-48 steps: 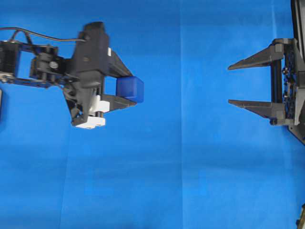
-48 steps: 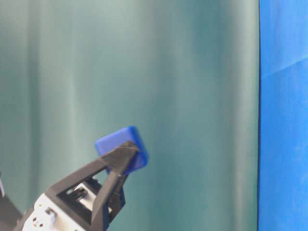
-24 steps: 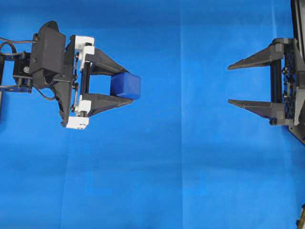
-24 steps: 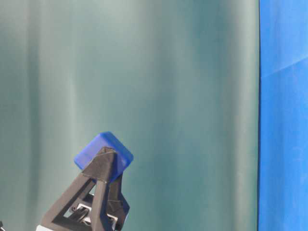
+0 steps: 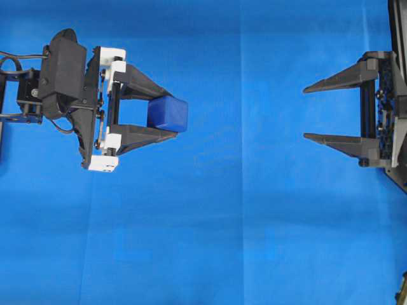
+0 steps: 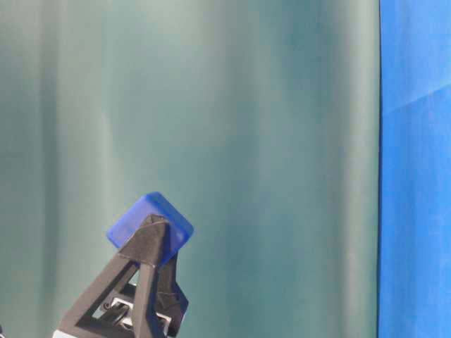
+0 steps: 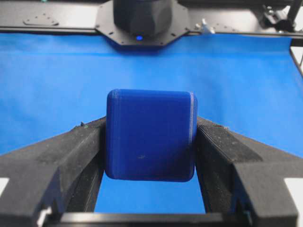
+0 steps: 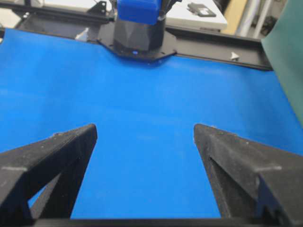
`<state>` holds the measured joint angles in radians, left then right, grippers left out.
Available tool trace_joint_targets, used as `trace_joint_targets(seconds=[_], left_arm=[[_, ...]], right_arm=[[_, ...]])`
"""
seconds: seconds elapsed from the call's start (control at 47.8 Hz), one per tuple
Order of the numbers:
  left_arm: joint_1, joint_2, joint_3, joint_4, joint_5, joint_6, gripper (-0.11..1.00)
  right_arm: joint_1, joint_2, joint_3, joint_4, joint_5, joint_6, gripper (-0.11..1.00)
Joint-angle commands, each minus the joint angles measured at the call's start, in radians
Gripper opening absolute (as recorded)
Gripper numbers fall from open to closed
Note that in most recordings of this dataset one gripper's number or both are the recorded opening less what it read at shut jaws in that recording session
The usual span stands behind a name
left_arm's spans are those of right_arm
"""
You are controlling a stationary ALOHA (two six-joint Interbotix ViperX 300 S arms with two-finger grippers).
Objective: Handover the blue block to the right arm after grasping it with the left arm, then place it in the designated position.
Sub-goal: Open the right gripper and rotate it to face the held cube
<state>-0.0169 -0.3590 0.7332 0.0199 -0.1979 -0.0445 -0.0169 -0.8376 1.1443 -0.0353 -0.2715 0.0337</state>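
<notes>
Since a second ago the left tool (image 5: 166,115) has levelled out: its white brackets now face up in the overhead view and its fingers point straight across at the right tool (image 5: 306,112). Over the last half second nothing has shifted. The left tool stays clamped on the blue block (image 5: 168,114), held at its fingertips above the blue cloth (image 5: 210,229). The right tool remains spread wide, holding nothing, well apart from the block.

1. We find no legible text, label, brand, number or sign in any view.
2. The blue block (image 7: 150,141) bears no marking.
3. The blue cloth (image 5: 222,222) carries no print.
</notes>
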Motion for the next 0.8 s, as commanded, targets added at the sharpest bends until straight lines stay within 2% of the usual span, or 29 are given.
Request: trace_joint_targets(seconds=[0.0,0.147,0.377,0.481,0.523,0.775], left_arm=[[0.002,-0.018,-0.011,-0.002,-0.009,0.002,0.49],[0.002,-0.017,-0.011,-0.003,-0.014,0.002,0.49],[0.002,-0.018,-0.011,-0.003,-0.015,0.002,0.49],[0.002,-0.018,-0.011,-0.005,-0.017,-0.002,0.49],[0.002,-0.017,-0.011,-0.005,-0.017,-0.002,0.49],[0.002,-0.017,-0.012,-0.006,-0.018,-0.002,0.49]], right_arm=[[-0.002,0.005,-0.035,-0.025,-0.008,-0.006,0.96],[-0.002,0.003,-0.060,-0.103,0.032,-0.008,0.96],[-0.002,0.005,-0.137,-0.319,0.173,-0.006,0.96],[-0.002,0.011,-0.158,-0.422,0.199,-0.008,0.96],[-0.002,0.012,-0.163,-0.479,0.204,-0.008,0.96],[0.002,0.028,-0.181,-0.942,0.204,-0.006,0.96]])
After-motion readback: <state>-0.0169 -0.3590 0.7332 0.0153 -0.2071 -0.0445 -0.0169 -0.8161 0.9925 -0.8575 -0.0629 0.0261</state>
